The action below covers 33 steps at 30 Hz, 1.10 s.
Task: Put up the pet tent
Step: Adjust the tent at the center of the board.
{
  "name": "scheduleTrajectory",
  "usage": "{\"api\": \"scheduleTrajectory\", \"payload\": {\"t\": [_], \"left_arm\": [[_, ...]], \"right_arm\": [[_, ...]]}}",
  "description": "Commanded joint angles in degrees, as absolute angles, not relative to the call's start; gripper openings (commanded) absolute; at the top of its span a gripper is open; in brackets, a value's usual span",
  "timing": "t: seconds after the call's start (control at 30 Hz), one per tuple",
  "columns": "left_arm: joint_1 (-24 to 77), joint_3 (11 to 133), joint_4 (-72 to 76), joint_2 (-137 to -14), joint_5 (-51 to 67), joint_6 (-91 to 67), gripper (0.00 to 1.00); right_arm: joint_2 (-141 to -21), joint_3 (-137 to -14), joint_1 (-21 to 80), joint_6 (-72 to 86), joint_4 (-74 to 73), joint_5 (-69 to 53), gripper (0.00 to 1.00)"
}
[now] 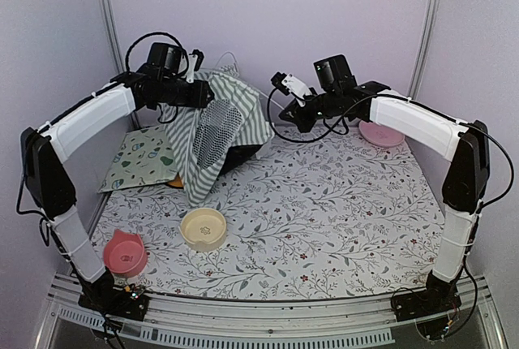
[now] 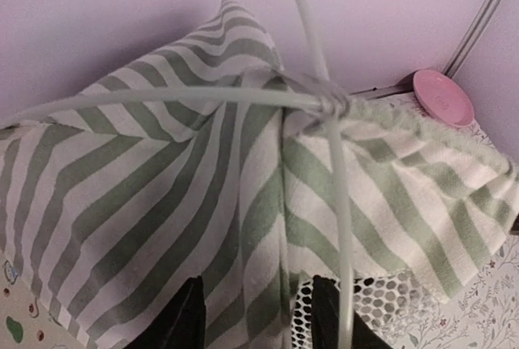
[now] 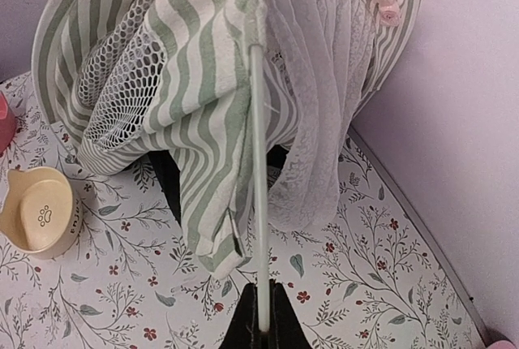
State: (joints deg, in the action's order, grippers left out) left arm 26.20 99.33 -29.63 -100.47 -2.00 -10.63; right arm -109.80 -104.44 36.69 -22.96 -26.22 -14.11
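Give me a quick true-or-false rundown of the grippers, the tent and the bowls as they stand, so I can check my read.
1. The right gripper is shut on a thin white pole of the pet tent. True.
2. The cream bowl sits inside the tent. False: it stands outside, on the table in front of the tent.
3. The left gripper has its jaws apart against the striped fabric. True.
4. Both pink bowls stand together at the far right. False: a pink bowl is at the far right, and a pink cat-eared bowl is at the near left.
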Motion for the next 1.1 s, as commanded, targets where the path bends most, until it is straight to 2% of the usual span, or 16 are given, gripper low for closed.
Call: {"api": "scheduleTrajectory", "payload": {"t": [0.0, 0.1, 0.23, 0.4, 0.63, 0.83, 0.9, 1.0, 1.07], "left_arm": [[26.5, 103.0, -29.0, -101.6, -1.8, -9.8, 0.35], [27.2, 104.3, -28.6, -103.3, 1.1, -7.4, 0.14], [31.5, 105.6, -28.4, -104.2, 5.1, 0.6, 0.00], [36.9, 104.5, -27.2, -102.8, 10.9, 8.3, 0.00], [39.7, 103.6, -26.5, -103.5, 19.8, 9.7, 0.00], [41.0, 101.8, -23.1, -104.4, 24.4, 8.7, 0.00], [41.1, 101.4, -22.2, -104.9, 22.8, 7.5, 0.00], [40.5, 101.0, -20.8, -105.5, 12.0, 4.1, 0.00], [38.8, 100.9, -20.6, -105.6, 5.5, 0.4, 0.00]], "right_arm": [[-106.8, -106.4, 36.6, -22.3, -24.4, -15.6, 0.00], [-107.0, -106.8, 36.6, -22.8, -24.9, -15.8, 0.00], [-108.9, -109.4, 36.6, -24.4, -27.3, -16.2, 0.00], [-112.7, -116.5, 36.6, -25.4, -30.9, -18.5, 0.00], [-118.4, -126.6, 36.7, -25.0, -30.9, -18.9, 0.00], [-121.1, -128.1, 37.8, -23.6, -27.3, -16.3, 0.00], [-121.6, -128.0, 37.8, -23.0, -26.5, -14.8, 0.00], [-120.8, -127.1, 37.8, -22.7, -26.7, -13.2, 0.00], [-118.8, -124.4, 37.8, -22.9, -26.6, -12.4, 0.11]]}}
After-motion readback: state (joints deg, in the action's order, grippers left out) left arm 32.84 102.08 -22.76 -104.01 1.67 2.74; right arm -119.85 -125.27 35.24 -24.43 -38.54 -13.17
